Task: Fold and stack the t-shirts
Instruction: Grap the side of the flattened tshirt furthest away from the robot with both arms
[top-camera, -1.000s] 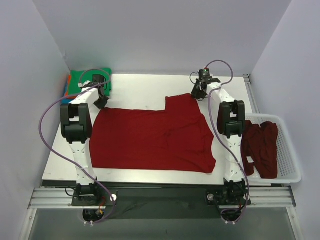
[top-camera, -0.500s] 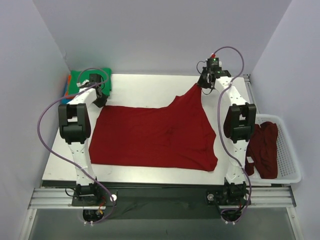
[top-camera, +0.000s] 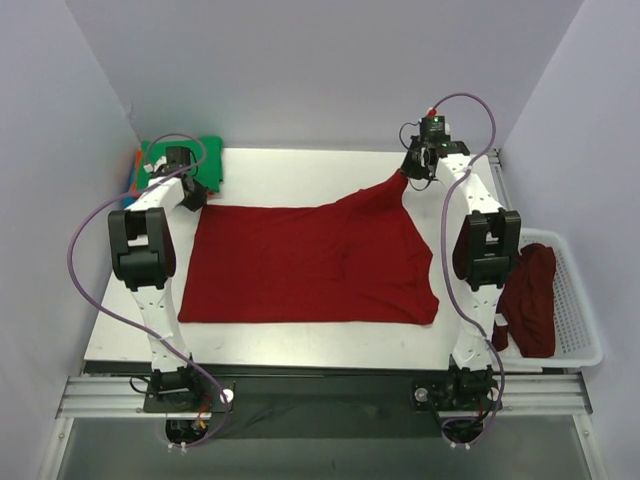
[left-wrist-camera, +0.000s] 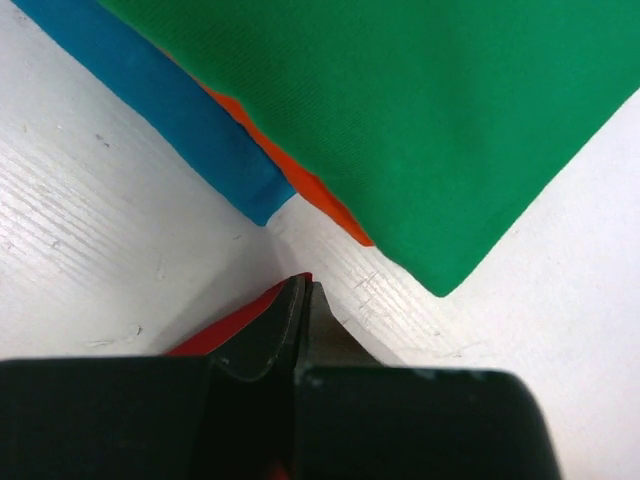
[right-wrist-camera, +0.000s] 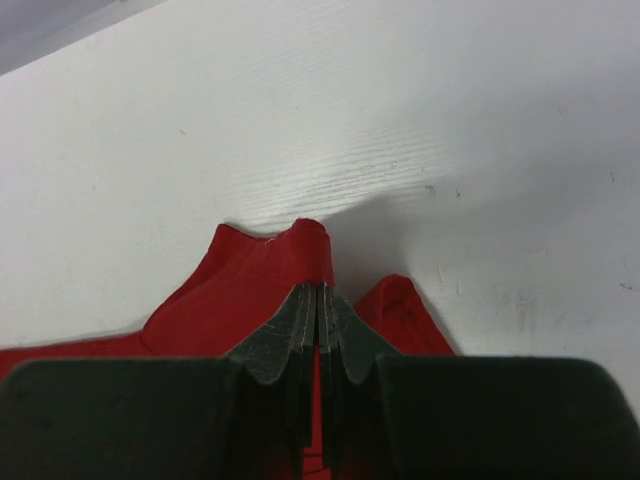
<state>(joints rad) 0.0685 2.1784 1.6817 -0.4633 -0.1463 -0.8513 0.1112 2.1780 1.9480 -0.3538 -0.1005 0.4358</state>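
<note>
On the table (top-camera: 290, 175), seen from above, one red shirt (top-camera: 310, 265) lies spread almost flat and unfolded. The left gripper (top-camera: 190, 195) is low at its far left corner. The right gripper (top-camera: 410, 172) holds the far right corner lifted, so the cloth rises there in a taut peak. Behind the left gripper sits a stack (top-camera: 180, 158) of folded shirts. More red shirts (top-camera: 525, 295) lie crumpled in the basket (top-camera: 580, 350) at the right. I judge that a few shirts are done, this one is only being straightened before its first fold, and the basket ones wait.

The left wrist view shows the jaws together, with an edge of red cloth pinched at their tips. Just beyond the tips, apart from them, it shows the stack's layers: green shirt (left-wrist-camera: 400, 100) over orange shirt (left-wrist-camera: 320, 195) over blue shirt (left-wrist-camera: 170, 110). The top view barely shows these.

The right wrist view shows the jaws clamped on a bunched fold of red, which humps up on either side. The top view shows this grip too. Beyond it is only bare table, with no stack or basket in sight.
</note>
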